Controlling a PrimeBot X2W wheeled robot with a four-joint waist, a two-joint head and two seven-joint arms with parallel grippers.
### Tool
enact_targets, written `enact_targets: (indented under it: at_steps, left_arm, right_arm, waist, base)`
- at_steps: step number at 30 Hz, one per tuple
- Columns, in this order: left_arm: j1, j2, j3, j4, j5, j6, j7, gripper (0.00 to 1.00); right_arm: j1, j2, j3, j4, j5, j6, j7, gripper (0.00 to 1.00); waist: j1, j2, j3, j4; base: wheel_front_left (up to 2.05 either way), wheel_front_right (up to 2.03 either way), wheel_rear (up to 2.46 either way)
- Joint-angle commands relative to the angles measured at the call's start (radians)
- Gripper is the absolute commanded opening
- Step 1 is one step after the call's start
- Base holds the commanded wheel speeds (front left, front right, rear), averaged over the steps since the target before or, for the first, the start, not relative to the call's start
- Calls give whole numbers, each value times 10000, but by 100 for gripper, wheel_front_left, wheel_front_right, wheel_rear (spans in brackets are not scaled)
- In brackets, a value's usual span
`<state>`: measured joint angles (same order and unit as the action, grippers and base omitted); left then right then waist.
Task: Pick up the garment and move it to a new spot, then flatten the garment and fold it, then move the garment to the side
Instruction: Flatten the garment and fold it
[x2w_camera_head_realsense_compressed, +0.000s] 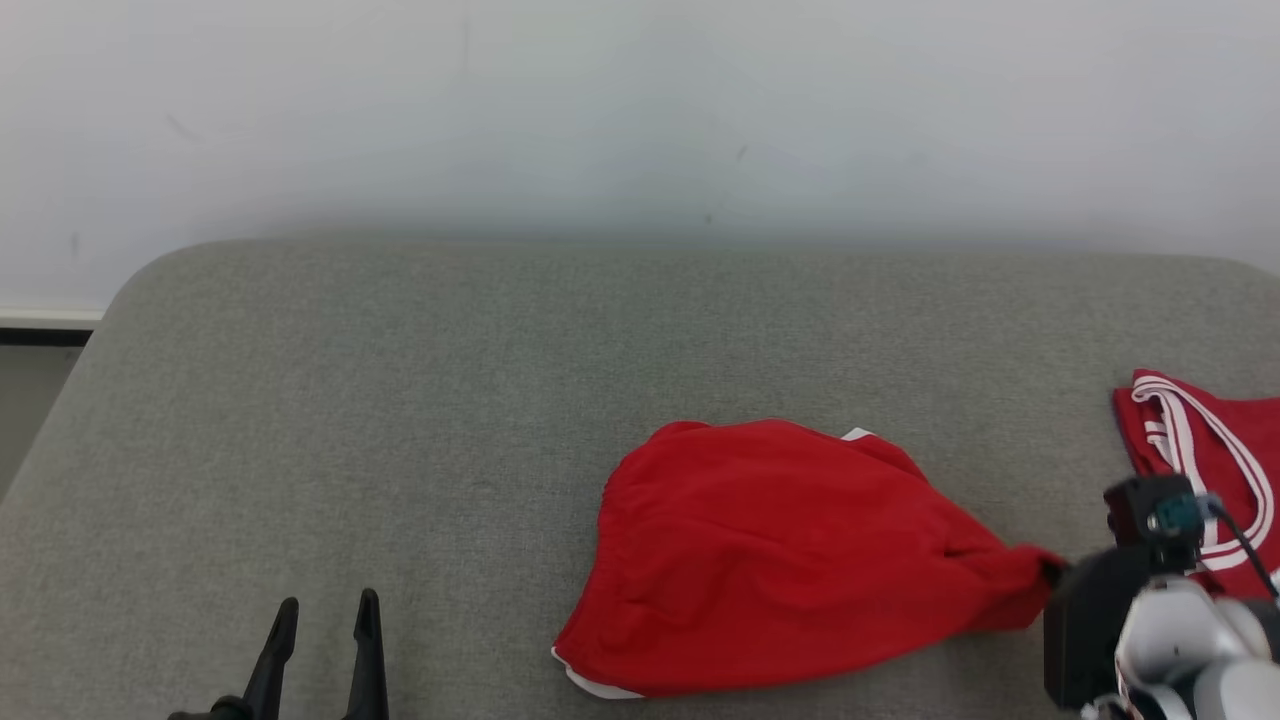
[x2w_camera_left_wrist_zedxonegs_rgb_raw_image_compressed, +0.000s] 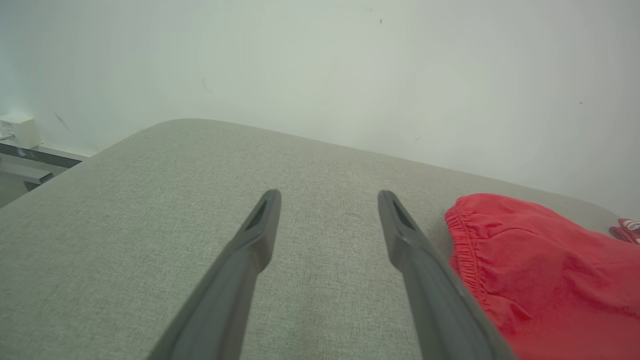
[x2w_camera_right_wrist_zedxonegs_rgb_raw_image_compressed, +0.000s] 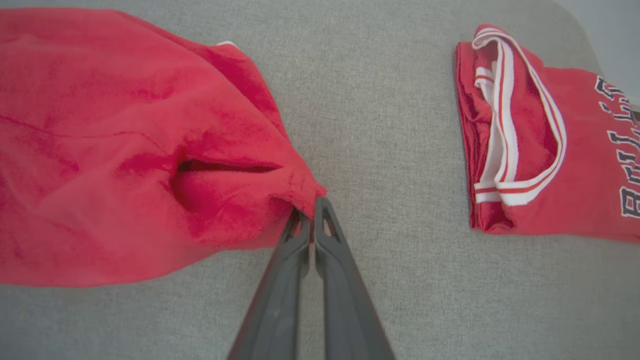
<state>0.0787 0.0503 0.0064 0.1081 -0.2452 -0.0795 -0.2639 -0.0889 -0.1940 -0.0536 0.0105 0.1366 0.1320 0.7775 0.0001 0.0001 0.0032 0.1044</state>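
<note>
The garment (x2w_camera_head_realsense_compressed: 780, 555) is a crumpled pair of red shorts with white trim, lying right of centre on the grey padded table (x2w_camera_head_realsense_compressed: 400, 400). Its right end is drawn into a point, and my right gripper (x2w_camera_right_wrist_zedxonegs_rgb_raw_image_compressed: 310, 207) is shut on that pinched corner of the garment (x2w_camera_right_wrist_zedxonegs_rgb_raw_image_compressed: 150, 150). In the head view the right gripper (x2w_camera_head_realsense_compressed: 1055, 572) sits at the lower right, its fingers mostly hidden behind the wrist. My left gripper (x2w_camera_head_realsense_compressed: 325, 615) stands open at the lower left, apart from the cloth. In the left wrist view the left gripper (x2w_camera_left_wrist_zedxonegs_rgb_raw_image_compressed: 327, 200) has bare table between its fingers, with the garment's (x2w_camera_left_wrist_zedxonegs_rgb_raw_image_compressed: 540, 270) elastic waistband to the right.
A folded red jersey (x2w_camera_head_realsense_compressed: 1205, 460) with white stripes and lettering lies at the table's right edge, close to my right arm; the jersey (x2w_camera_right_wrist_zedxonegs_rgb_raw_image_compressed: 545, 150) is also in the right wrist view. A pale wall (x2w_camera_head_realsense_compressed: 640, 110) rises behind the table. The table's left half is bare cloth.
</note>
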Motion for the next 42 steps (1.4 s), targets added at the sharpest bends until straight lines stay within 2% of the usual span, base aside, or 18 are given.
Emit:
enact_targets:
  at_steps: [1,6,12,18,19,20,21,22,23,29,35,42]
  left_arm:
    - [-119,6,-14,10,-25,-15,1,100]
    - [-485,5,-131,50,1,-111,1,100]
    - [-957,3,-347,152,-47,-239,2,100]
    - [-1247,4,-484,221,-164,-283,2,100]
    - [-1266,4,-495,231,-182,-285,1,100]
    - [-1295,2,-502,243,-200,-289,2,100]
    - [-1318,2,-511,250,-209,-293,1,100]
    - [-1329,4,-498,264,-215,-296,2,100]
    - [-1329,2,-486,275,-216,-299,2,100]
    - [-1136,5,-307,381,-128,-282,2,100]
    - [-839,4,-4,382,-83,-298,2,100]
    - [-670,4,213,341,-56,-346,2,100]
  right_arm:
    - [-425,-112,49,265,45,-30,-146,0]
    - [-2082,-374,400,2464,-39,-31,-939,0]
    - [-3870,-241,759,4925,-134,-31,-2332,0]
    - [-5122,-14,913,6742,-395,-31,-3809,0]
    - [-5269,-10,960,7004,-449,-31,-4019,19]
    - [-5419,-11,1054,7235,-509,-31,-4238,25]
    - [-5567,13,1116,7443,-538,-31,-4502,49]
    - [-5709,44,1162,7639,-534,-31,-4760,93]
    - [-5817,42,1202,7848,-530,-31,-4961,100]
    - [-6232,-117,1546,8476,-191,-31,-5836,100]
    - [-5811,-288,1697,8070,249,-31,-6269,100]
    - [-4130,-576,1784,6382,818,-31,-6093,100]
  waist:
    - [-1,-1,130,135]
    - [-1,-1,487,444]
    - [-1,-1,905,873]
    - [-1,-1,1111,1135]
    - [-1,-1,1118,1149]
    - [-1,-1,1123,1159]
    - [-1,-1,1122,1159]
    - [-1,-1,1117,1147]
    - [-1,-1,1106,1126]
    - [-1,-1,779,851]
    - [-1,-1,406,452]
    - [-1,-1,246,51]
  base:
    - [0,0,0]
    - [0,0,0]
    - [0,0,0]
    - [0,0,0]
    - [0,0,0]
    - [0,0,0]
    - [0,0,0]
    - [0,0,0]
    - [0,0,0]
    - [0,0,0]
    - [0,0,0]
    - [0,0,0]
